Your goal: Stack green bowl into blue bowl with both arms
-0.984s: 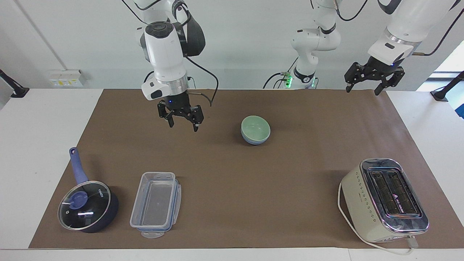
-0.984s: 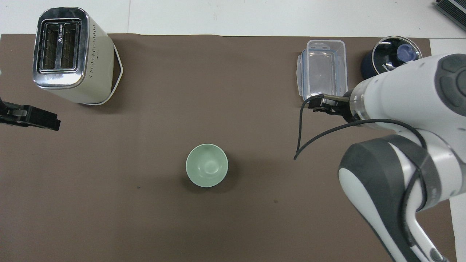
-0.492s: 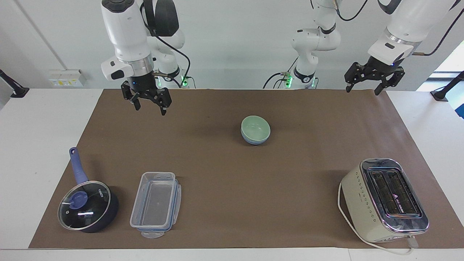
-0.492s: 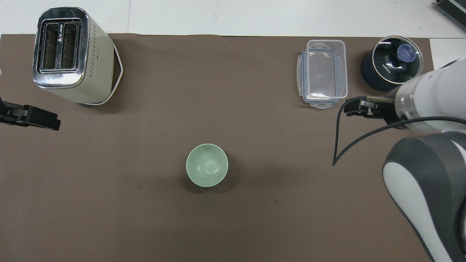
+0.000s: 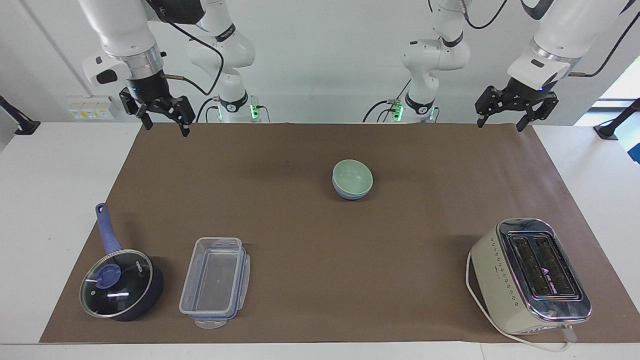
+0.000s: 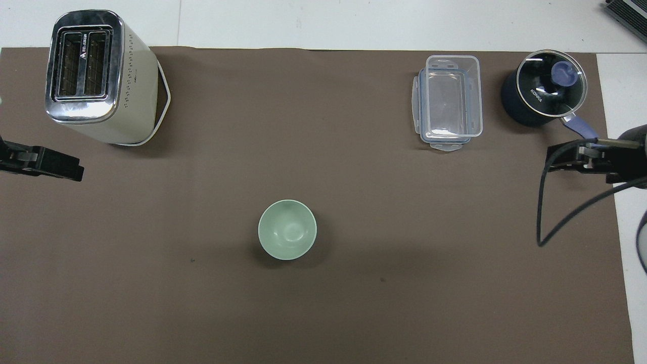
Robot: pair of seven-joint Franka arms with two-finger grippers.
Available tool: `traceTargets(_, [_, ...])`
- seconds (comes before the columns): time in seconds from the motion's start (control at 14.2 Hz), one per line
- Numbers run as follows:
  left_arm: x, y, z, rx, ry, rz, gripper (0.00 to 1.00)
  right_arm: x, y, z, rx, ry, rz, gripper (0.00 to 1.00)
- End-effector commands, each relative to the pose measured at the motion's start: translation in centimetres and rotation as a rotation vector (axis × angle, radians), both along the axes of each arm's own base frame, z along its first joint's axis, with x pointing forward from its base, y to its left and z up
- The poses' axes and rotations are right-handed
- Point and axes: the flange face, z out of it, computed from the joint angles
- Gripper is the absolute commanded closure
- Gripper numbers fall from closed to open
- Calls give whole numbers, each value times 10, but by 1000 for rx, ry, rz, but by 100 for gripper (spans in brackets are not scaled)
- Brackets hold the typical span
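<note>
The green bowl [image 5: 352, 176] [image 6: 287, 236] sits nested inside the blue bowl [image 5: 350, 194], in the middle of the brown mat. Only the blue bowl's lower rim shows beneath it in the facing view; from overhead the green bowl hides it. My right gripper [image 5: 165, 124] [image 6: 556, 163] hangs open and empty, high over the mat at the right arm's end. At the left arm's end my left gripper [image 5: 501, 123] [image 6: 71, 169] is raised over the mat, open with nothing in it. Both are well away from the bowls.
A cream toaster [image 5: 531, 275] [image 6: 96, 76] stands farthest from the robots at the left arm's end. A clear plastic container [image 5: 215, 280] [image 6: 449, 101] and a dark blue lidded saucepan [image 5: 120, 285] [image 6: 543, 93] lie at the right arm's end.
My right arm has lifted and swung away from the middle of the mat toward its own end. The left arm and the bowls have not moved.
</note>
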Motion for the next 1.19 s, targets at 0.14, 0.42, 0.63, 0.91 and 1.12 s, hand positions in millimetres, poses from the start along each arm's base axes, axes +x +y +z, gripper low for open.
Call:
traceTargets(0.14, [-8,3,1,-4,7,13,0,-11,4,2,24,7,36,0])
traceTargets(0.42, [-7,4,2,-2,1,9,0,-15,10,9,23,27,44,0])
traceTargets(0.63, [-7,5,2,-2,0,9,0,-12,26,11,6,29,76,0])
traceTargets(0.91, [-7,3,2,-2,-1,7,0,-11,25,9,5,32,76,0])
traceTargets(1.12, [-7,3,2,-2,-7,6,0,-11,25,9,7,33,73,0])
